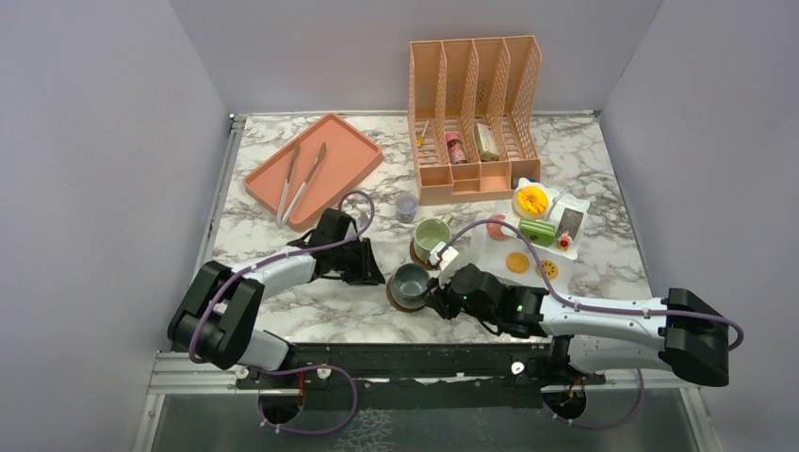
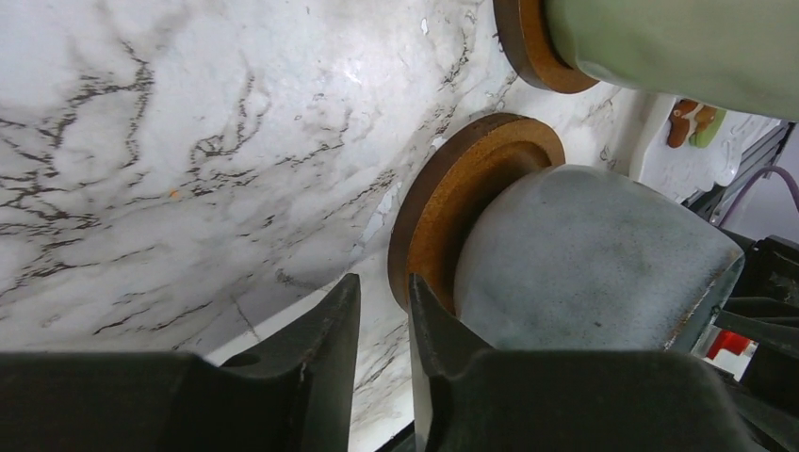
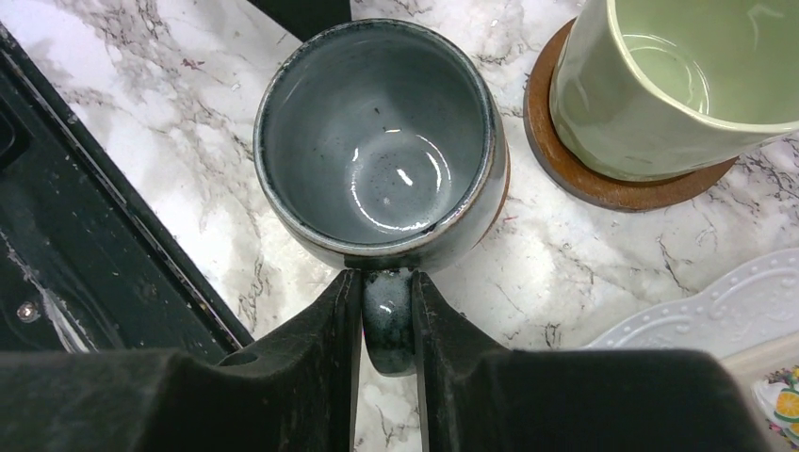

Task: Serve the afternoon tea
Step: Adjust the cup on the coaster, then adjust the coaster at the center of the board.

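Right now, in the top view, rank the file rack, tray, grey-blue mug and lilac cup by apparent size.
1. file rack, though it stands taller, nearer the camera
2. tray
3. grey-blue mug
4. lilac cup

You had free room on the left half of the table (image 1: 320,315), where bare marble lay in front of the left arm. The middle was crowded. The grey-blue mug (image 1: 411,281) on the near coaster (image 2: 443,212) stood just beside the pale green mug (image 1: 432,234) on the far coaster (image 2: 528,47), with only a narrow strip between them. The left gripper (image 2: 383,292), its jaws a little apart, closed the left side of the grey-blue mug, and the right gripper (image 3: 387,282), clamped on its handle, closed the right side. Behind, the lilac cup (image 1: 406,207), the orange tray (image 1: 325,160) and the file organizer (image 1: 474,94) stood in the way. The white plates (image 1: 490,252) with sweets blocked the right.
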You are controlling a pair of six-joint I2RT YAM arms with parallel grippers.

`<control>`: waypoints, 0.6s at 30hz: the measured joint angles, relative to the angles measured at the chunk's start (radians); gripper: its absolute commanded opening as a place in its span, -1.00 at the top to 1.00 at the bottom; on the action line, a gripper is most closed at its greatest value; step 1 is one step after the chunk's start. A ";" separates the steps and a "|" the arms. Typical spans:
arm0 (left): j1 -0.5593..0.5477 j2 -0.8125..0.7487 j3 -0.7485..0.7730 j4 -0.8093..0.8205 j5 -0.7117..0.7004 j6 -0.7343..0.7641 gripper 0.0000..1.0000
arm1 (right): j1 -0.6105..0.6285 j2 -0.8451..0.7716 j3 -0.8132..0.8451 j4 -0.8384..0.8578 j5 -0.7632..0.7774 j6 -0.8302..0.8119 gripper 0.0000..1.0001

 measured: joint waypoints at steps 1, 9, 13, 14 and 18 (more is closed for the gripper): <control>-0.006 0.006 -0.002 0.005 -0.001 -0.002 0.53 | 0.000 0.001 0.000 0.002 0.000 0.001 0.48; -0.048 0.052 -0.010 0.052 -0.007 -0.022 0.60 | 0.000 0.004 0.000 0.007 0.000 0.000 0.51; -0.077 0.064 -0.007 0.081 -0.013 -0.035 0.60 | 0.000 0.004 0.000 0.008 0.006 -0.002 0.49; -0.085 0.068 -0.005 0.087 -0.012 -0.040 0.61 | 0.000 0.004 0.000 0.009 0.007 -0.002 0.46; -0.116 0.091 0.005 0.112 -0.013 -0.053 0.62 | 0.000 0.004 0.000 0.007 0.016 -0.001 0.31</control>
